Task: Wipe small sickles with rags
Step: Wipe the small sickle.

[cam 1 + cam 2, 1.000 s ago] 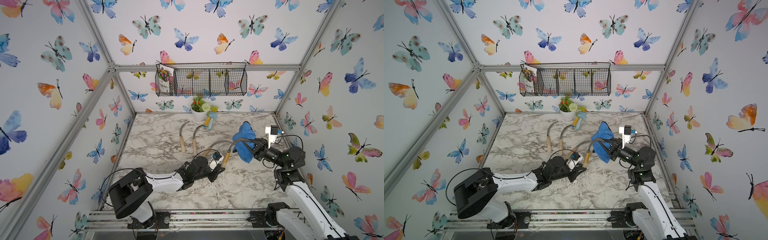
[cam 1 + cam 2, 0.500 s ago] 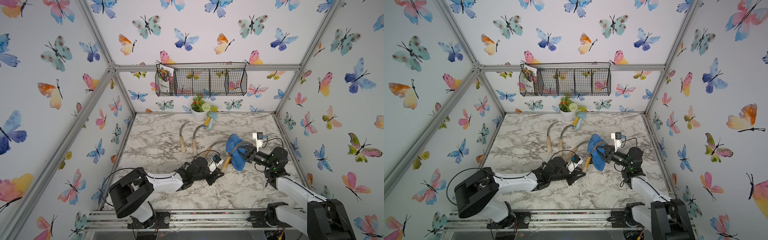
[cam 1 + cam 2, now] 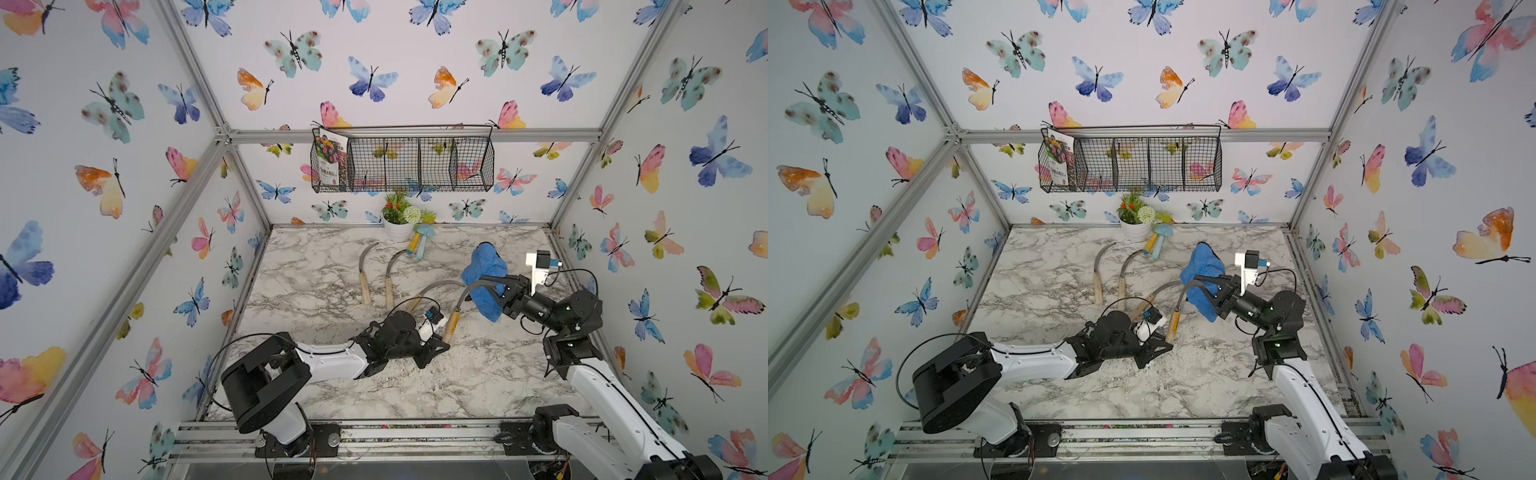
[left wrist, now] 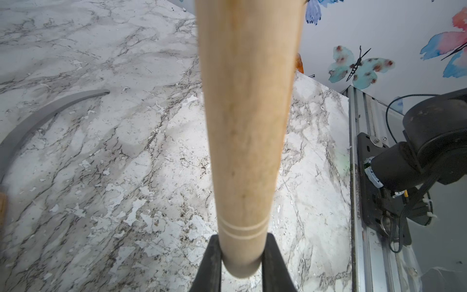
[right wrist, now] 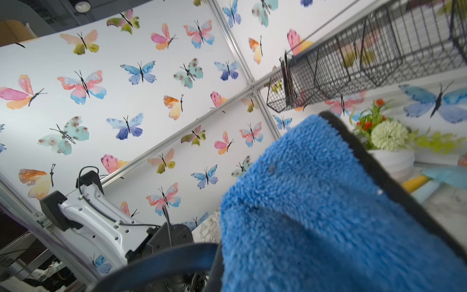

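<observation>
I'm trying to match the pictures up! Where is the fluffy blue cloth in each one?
In a top view: blue cloth right of the middle, gripped by the right pincer.
In a top view: the same spot.
Left wrist: not in it.
Right wrist: huge, close, filling much of it.
Shared landmark: white flower pot, missing only from left wrist.

Both top views: bright, even, diffuse light; shadows on marble table [image 3: 478,374] faint, soft. Frame bars [image 3: 195,75] bow toward picture edges. Focus crisp throughout.
Left wrist view: sickle handle [image 4: 247,126] close to lens, blurred; table beyond sharp, palest patches near washed out.
Right wrist view: blue cloth [image 5: 316,215] soft; wire basket [image 5: 379,63], flower pot [image 5: 389,161] smeared; lamp [image 5: 83,5] glows beyond wall.
</observation>
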You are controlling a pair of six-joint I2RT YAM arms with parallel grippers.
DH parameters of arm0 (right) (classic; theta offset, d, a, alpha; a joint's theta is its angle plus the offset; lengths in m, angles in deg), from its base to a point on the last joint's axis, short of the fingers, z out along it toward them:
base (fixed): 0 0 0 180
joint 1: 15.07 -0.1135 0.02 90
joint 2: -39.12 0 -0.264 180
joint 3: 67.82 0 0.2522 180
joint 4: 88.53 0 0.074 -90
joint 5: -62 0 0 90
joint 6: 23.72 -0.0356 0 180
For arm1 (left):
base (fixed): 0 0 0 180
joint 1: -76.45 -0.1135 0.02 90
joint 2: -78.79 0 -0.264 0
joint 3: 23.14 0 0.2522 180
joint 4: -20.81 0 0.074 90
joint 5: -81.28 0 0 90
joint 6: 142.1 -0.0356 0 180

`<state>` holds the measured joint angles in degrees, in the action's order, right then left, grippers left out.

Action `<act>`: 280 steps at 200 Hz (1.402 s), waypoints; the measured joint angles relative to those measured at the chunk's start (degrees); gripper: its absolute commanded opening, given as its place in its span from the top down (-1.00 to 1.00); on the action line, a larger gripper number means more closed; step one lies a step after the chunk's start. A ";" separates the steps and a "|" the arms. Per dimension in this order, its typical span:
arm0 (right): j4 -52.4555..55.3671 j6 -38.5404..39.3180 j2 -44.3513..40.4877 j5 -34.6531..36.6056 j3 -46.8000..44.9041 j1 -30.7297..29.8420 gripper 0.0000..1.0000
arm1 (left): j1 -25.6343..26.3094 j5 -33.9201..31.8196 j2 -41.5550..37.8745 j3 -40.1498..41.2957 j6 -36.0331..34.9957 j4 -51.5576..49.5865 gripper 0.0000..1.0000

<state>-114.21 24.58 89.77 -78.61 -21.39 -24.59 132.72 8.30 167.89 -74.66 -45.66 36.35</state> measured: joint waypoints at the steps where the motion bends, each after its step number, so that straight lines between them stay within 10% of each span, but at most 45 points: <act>1: 0.09 0.02 -0.04 0.07 0.11 0.02 0.95 | 0.00 0.00 0.00 0.00 0.00 0.00 1.00; 100: 7.08 1.95 -3.89 2.54 3.98 1.25 0.95 | -0.31 -0.11 0.02 0.00 0.07 -0.07 1.00; 205: -13.81 -6.75 14.43 -1.97 -9.07 -1.38 0.95 | -0.33 -0.17 0.00 0.00 0.26 -0.39 1.00; 280: -0.98 -2.43 0.02 1.95 -0.83 -1.07 0.95 | -0.39 -0.20 0.02 0.00 0.26 -0.39 1.00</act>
<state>-115.19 22.16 89.80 -76.67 -22.22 -25.66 132.33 8.10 167.91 -74.66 -45.40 35.96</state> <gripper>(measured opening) 0.086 0.189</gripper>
